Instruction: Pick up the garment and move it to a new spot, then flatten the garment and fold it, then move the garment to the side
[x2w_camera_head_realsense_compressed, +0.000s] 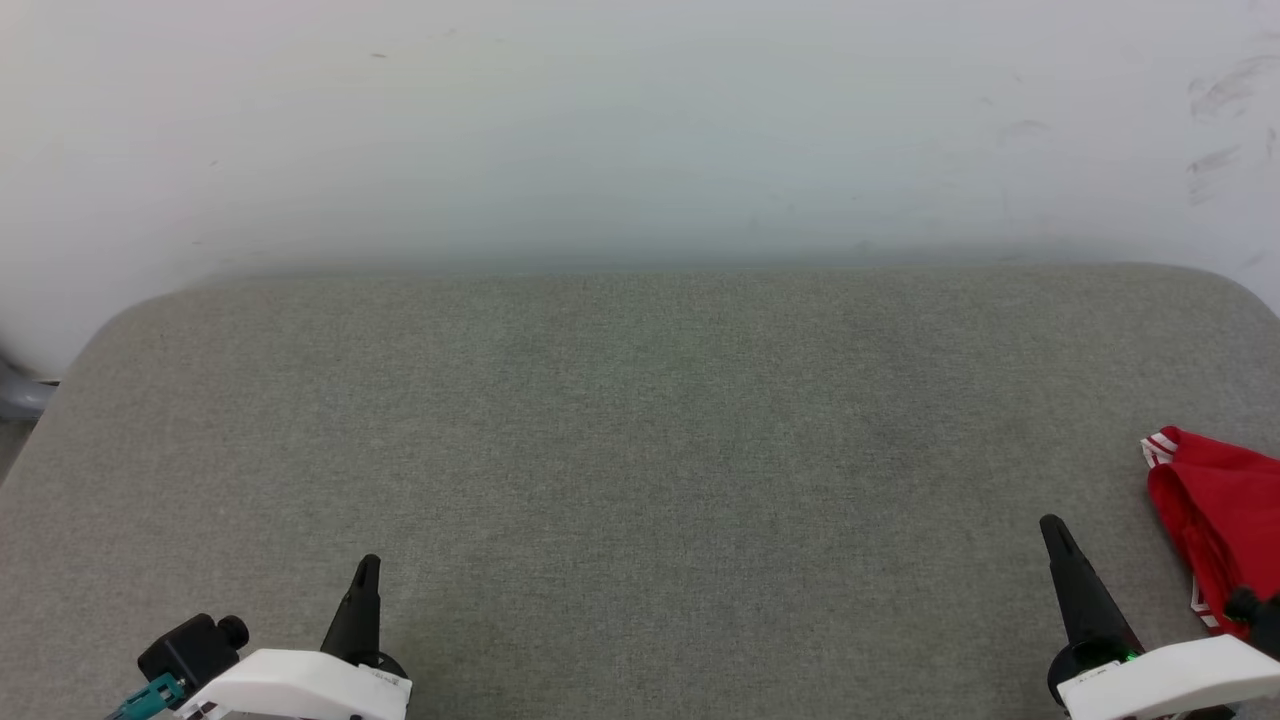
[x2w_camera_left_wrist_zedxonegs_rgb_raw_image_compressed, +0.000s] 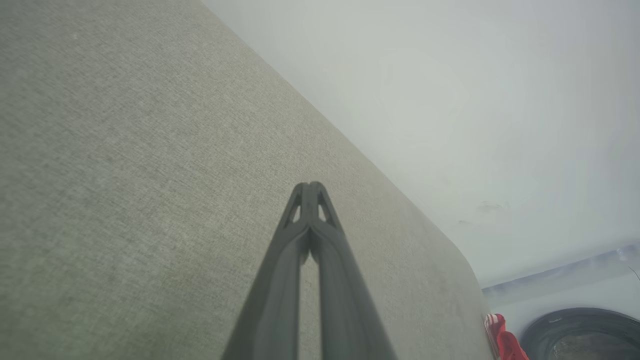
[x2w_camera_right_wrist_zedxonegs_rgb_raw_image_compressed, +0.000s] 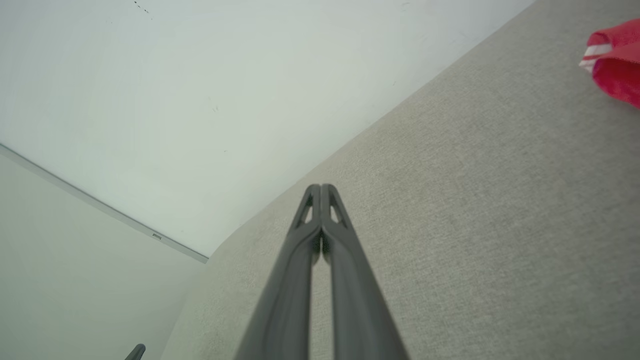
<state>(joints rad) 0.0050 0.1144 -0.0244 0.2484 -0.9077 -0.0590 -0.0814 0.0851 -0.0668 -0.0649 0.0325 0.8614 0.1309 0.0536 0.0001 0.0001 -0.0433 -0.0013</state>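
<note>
A wide surface (x2w_camera_head_realsense_compressed: 640, 450) covered in grey-green woven cloth, its far corners rounded, spreads ahead of both grippers and ends against a plain pale wall (x2w_camera_head_realsense_compressed: 640, 130). The wall bears faint dark scuff marks (x2w_camera_head_realsense_compressed: 1222, 95) high up, far beyond the right gripper (x2w_camera_head_realsense_compressed: 1050, 527) and to its outer side. That gripper hovers over the near edge with its two dark fingers pressed together, tips meeting, nothing between them; in the right wrist view they point across bare cloth toward the surface's far edge. The left gripper (x2w_camera_head_realsense_compressed: 367, 568) hovers likewise over the near edge, well apart from the right one, its fingers also together and empty, aimed over bare cloth at the wall. The garment (x2w_camera_head_realsense_compressed: 1215, 510), a bunched red heap with a bit of red-and-white striped trim showing, lies on the surface just to the outer side of the right gripper, apart from its fingers, and runs off the head view's right edge. Far to the left gripper's outer side, past the rounded corner, a grey object (x2w_camera_head_realsense_compressed: 18, 397) shows low against the wall. In the left wrist view a dark round object (x2w_camera_left_wrist_zedxonegs_rgb_raw_image_compressed: 582, 332) lies beyond the surface's edge; I cannot tell what it is.
</note>
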